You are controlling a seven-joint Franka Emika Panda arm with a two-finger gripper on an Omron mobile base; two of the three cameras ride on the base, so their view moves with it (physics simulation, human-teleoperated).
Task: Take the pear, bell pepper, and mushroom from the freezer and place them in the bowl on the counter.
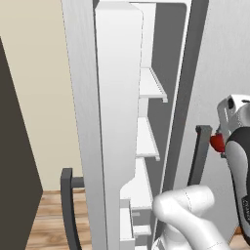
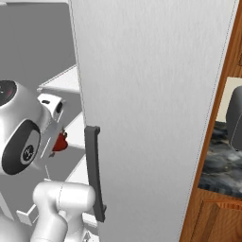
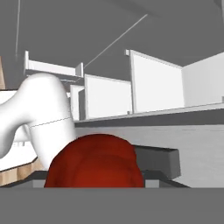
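Gripping red bell pepper (image 3: 94, 162), pincer (image 1: 218, 141) beside open freezer (image 1: 146, 122)

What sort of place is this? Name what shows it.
Most likely a kitchen: an open freezer with white shelves, a dark marbled counter over wooden cabinets, and a red bell pepper at the jaws.

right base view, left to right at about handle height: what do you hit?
Robot wrist and tool shut on the bell pepper → dark vertical handle → wide grey fridge door → brown wooden cabinet edge → dark marbled counter.
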